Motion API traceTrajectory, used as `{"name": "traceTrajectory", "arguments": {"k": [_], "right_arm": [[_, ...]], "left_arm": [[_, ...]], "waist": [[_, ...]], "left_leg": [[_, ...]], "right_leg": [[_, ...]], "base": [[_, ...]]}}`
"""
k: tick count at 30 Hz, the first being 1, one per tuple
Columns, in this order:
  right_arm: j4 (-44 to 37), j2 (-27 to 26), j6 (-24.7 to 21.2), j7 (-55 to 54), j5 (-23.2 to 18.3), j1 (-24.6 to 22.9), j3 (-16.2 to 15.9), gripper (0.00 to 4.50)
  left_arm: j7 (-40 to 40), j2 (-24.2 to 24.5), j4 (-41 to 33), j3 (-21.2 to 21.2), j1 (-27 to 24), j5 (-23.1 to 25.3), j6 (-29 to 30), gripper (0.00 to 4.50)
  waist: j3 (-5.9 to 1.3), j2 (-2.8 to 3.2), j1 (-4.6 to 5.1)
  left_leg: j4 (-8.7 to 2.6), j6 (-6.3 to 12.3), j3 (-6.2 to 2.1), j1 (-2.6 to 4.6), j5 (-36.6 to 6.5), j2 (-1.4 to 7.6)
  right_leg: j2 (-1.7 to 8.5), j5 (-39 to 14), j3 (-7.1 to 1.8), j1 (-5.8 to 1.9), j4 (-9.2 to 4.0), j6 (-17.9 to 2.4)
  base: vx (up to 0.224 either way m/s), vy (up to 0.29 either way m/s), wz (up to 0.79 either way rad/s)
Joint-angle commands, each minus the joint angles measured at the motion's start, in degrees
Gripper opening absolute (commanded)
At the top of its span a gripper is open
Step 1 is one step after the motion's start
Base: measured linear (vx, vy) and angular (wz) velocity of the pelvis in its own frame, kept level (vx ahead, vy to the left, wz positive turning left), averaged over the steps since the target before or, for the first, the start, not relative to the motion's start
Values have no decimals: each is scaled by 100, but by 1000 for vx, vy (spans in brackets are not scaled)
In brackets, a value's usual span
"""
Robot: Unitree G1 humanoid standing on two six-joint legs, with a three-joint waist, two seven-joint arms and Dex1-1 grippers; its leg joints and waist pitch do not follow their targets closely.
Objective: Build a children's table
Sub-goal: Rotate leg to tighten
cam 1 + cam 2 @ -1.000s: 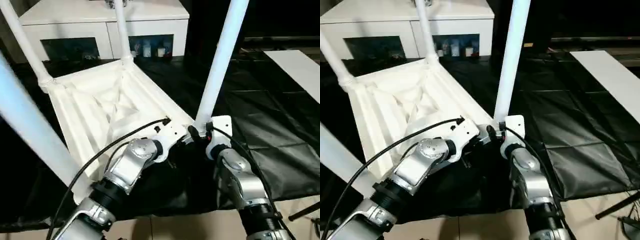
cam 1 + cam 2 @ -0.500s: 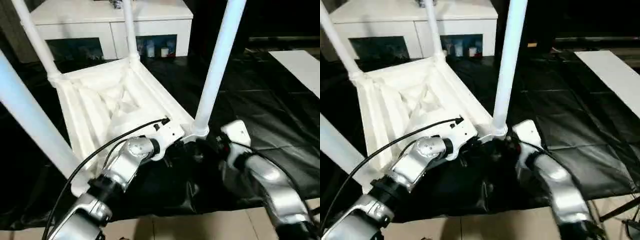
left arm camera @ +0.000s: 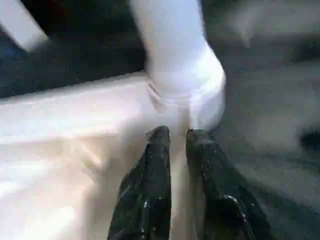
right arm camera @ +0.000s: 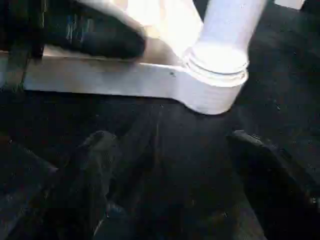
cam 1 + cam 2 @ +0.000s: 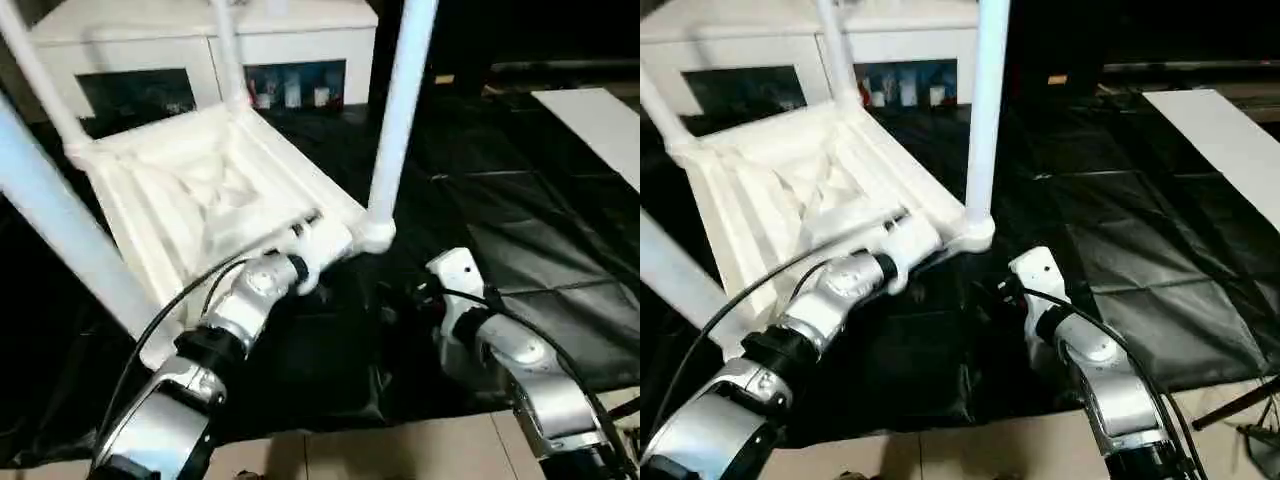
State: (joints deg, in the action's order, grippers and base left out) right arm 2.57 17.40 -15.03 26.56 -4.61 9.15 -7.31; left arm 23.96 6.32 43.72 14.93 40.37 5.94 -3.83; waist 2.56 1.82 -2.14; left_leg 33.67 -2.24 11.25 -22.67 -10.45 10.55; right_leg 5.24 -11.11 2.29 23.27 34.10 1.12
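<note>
The white plastic rectangular tabletop [image 5: 215,200] with its ribbed underside facing up is seen lying upside down on the black plastic sheet [image 5: 520,230], its long axis running from the near right corner toward the far left. Four long tapered white tube legs are seated in its round corner sockets; the near-right leg [image 5: 400,110] stands close to upright in the near-right socket [image 5: 975,235].

The left gripper [image 3: 177,137] is placed at the tabletop's near edge, just left of that socket. Its two black fingers [image 3: 156,165] are seen only slightly apart, astride the thin rim; whether the rim is actually clamped cannot be told.

The right gripper [image 4: 170,145] lies lower and nearer, just right of the socket and apart from it, over the black sheet. Its fingers are spread wide, with nothing between them, and the socket and leg base lie ahead of the gap.

The left arm is judged the nearer to the tabletop. All four legs appear seated.
</note>
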Motion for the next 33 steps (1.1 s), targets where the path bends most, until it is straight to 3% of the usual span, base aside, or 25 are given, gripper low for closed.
{"name": "traceTrajectory", "arguments": {"k": [1,5,8,10,11,12,13,14,15,16,17,18,20,22,24,25,27,31,33], "right_arm": [[-92,-13,-75,7,-2,59,-55,389],[-42,-63,-153,-77,62,61,-82,389],[311,-194,-333,-379,265,229,-112,389],[698,-329,-301,-605,412,431,-144,389],[1054,-485,-231,-701,397,635,-126,389],[1351,-602,-117,-777,401,815,-116,389],[1723,-751,5,-855,376,1055,-86,389],[2024,-864,78,-899,338,1258,-50,389],[2098,-891,93,-909,327,1311,-39,389],[2487,-1006,214,-968,307,1592,0,389],[2500,-1010,218,-970,307,1601,1,389],[2965,-1134,318,-1018,253,1939,77,389],[3773,-1312,611,-1155,261,2537,187,389],[4560,-1442,866,-1346,211,3118,370,389],[4895,-1473,976,-1452,212,3348,433,389],[5249,-1478,1020,-1644,216,3581,515,389],[5938,-1342,1195,-2479,207,4050,798,389],[6331,-1118,1599,-3359,275,4331,985,389],[6508,-1023,1895,-3377,143,4498,1200,389]], "left_arm": [[-32,20,-142,-96,7,-113,-70,104],[104,70,-836,-275,-275,-296,121,142],[590,143,-2151,-345,-787,-735,877,147],[1109,287,-3194,-203,-1234,-1216,1551,161],[1485,571,-3919,62,-1576,-1547,1937,186],[1684,787,-4432,233,-1832,-1803,2232,189],[1843,1032,-4990,405,-2117,-2036,2497,189],[1888,1172,-5343,482,-2306,-2185,2640,195],[1878,1196,-5423,485,-2350,-2212,2672,208],[1786,1259,-5762,456,-2561,-2233,2861,222],[1783,1261,-5773,454,-2568,-2233,2867,231],[1631,1269,-6024,391,-2785,-2204,3019,233],[1466,1260,-6462,233,-3156,-2070,3337,234],[1404,1394,-6644,107,-3464,-2028,3405,270],[1371,1531,-6707,100,-3568,-2055,3404,272],[1389,1688,-6699,63,-3692,-2089,3363,278],[1565,1963,-6611,-115,-3980,-2169,3073,319],[1674,2038,-6576,-353,-4216,-2165,2704,342],[1795,1919,-6570,-689,-4502,-2321,2370,362]], "waist": [[-390,-89,-35],[-358,-63,-58],[-332,-57,-66],[-302,-41,-32],[-278,-30,-19],[-305,0,-35],[-245,-61,13],[-237,-49,56],[-202,-18,49],[-221,3,35],[-191,-35,38],[-173,-52,22],[-156,-28,65],[-143,-16,80],[-134,-22,72],[-132,13,70],[-139,0,89],[-149,24,30],[-147,-11,43]], "left_leg": [[-283,906,-113,108,-212,233],[-291,885,-104,129,-361,260],[-337,699,-106,139,-621,289],[-380,461,-100,129,-851,288],[-378,380,-79,154,-1025,269],[-380,301,-105,179,-1085,291],[-437,208,-101,111,-1271,279],[-458,100,-123,94,-1449,277],[-459,-4,-81,167,-1654,266],[-437,-75,-70,219,-1691,270],[-461,-134,-65,200,-1714,268],[-477,-155,-63,185,-1716,264],[-494,-232,-89,141,-1692,267],[-475,-264,-75,168,-1662,258],[-464,-232,-66,155,-1530,231],[-452,-214,-67,154,-1429,229],[-428,-171,-65,133,-1252,202],[-376,-83,-5,180,-966,196],[-389,-55,-23,118,-1049,196]], "right_leg": [[248,913,-153,-295,-219,-1682],[256,593,-151,-275,-234,-1723],[283,190,-158,-280,-258,-1703],[290,-229,-158,-262,-286,-1704],[246,-440,-170,-215,-329,-1619],[281,-479,-167,-226,-295,-1630],[256,-737,-163,-215,-306,-1547],[276,-946,-161,-228,-298,-1502],[215,-1215,-176,-153,-370,-1368],[206,-1162,-187,-124,-353,-1351],[195,-1106,-198,-129,-356,-1333],[191,-1153,-197,-142,-363,-1279],[229,-1192,-185,-176,-334,-1271],[201,-1085,-195,-148,-327,-1245],[183,-907,-190,-163,-317,-1242],[189,-737,-191,-154,-292,-1279],[185,-552,-181,-167,-245,-1368],[130,-86,-176,-119,-209,-1363],[163,-149,-168,-173,-200,-1352]], "base": [[0,0,0],[0,0,0],[0,0,0],[0,0,0],[0,0,0],[0,0,0],[0,0,0],[0,0,0],[0,0,0],[0,0,0],[0,0,0],[0,0,0],[0,0,0],[0,0,0],[0,0,0],[0,0,0],[0,0,0],[0,0,0],[0,0,0]]}}
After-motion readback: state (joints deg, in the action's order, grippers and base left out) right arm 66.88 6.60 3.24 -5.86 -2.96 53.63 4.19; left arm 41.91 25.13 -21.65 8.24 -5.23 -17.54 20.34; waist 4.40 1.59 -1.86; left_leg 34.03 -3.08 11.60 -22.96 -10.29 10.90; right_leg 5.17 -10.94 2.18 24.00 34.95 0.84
